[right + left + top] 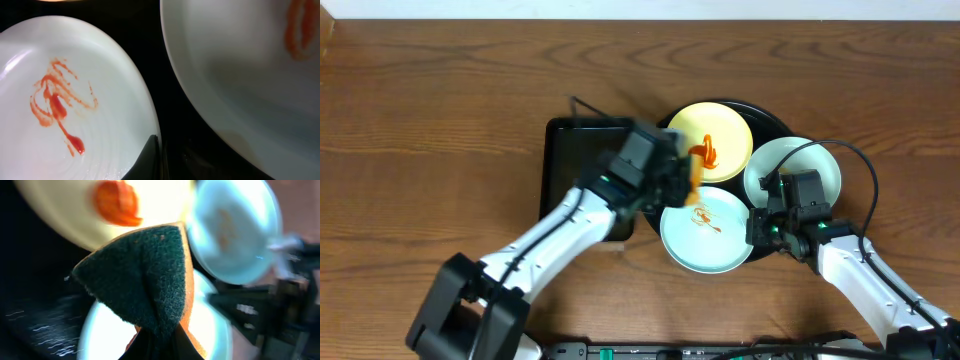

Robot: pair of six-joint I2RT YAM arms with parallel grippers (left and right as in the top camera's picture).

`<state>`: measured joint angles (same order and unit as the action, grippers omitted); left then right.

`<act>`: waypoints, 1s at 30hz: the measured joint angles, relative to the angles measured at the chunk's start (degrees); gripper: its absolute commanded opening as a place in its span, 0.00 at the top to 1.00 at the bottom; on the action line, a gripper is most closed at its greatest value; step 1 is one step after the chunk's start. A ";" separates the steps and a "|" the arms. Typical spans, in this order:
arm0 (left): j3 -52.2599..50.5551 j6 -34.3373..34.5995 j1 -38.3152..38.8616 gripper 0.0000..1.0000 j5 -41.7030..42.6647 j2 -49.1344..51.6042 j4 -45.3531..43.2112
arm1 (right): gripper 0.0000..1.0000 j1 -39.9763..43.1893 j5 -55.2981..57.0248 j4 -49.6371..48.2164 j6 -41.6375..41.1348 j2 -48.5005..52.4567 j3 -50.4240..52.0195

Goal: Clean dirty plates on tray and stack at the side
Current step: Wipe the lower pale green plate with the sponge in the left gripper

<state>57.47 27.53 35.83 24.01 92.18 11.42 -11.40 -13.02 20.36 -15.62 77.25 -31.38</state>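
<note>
Sponge (145, 275) sits clamped in left end effector (685, 183); right end effector (155, 157) is closed.

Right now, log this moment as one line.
left gripper: shut on sponge by yellow plate | right gripper: shut at front mint plate rim | tray: both sauced, nothing stacked

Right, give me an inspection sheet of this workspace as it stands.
Surface: wooden table, brown grain.
Job's things: yellow plate, sauce-smeared, on the round black tray; front mint plate smeared; right mint plate faintly smeared.
Clutter: rectangular black tray beside the round one.
Grippers: left gripper shut on a sponge above the plates; right gripper shut at the front mint plate's rim.
Cables: black cable looping over the right mint plate.
Surroundings: nothing seen.
</note>
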 measured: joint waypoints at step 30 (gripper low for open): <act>1.64 20.57 8.83 0.93 5.38 16.76 -7.67 | 0.99 -0.02 -0.02 0.50 0.00 0.22 0.02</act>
<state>59.11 48.10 44.66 29.39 108.95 3.75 -11.42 -13.04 20.86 -15.62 77.47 -31.35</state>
